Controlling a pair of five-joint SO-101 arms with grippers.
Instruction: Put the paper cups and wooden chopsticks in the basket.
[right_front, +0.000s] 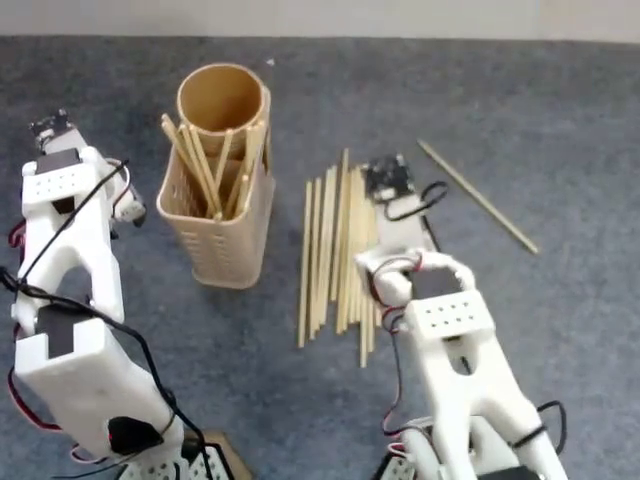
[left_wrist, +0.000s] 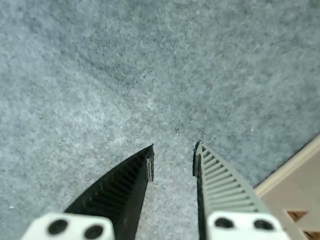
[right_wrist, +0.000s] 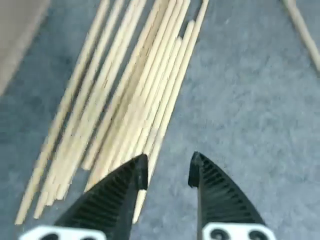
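Note:
A beige slotted basket stands on the grey carpet, holding a brown paper cup and several wooden chopsticks. Right of it lies a loose pile of chopsticks; in the right wrist view the pile spreads ahead of my right gripper, which is open and empty over the pile's near end. One lone chopstick lies farther right. My left gripper hovers open and empty over bare carpet, left of the basket, whose corner shows beside it.
Grey carpet covers the whole surface, with bare room at the front between the two arm bases and along the far side. The right arm's body covers the near right part of the pile.

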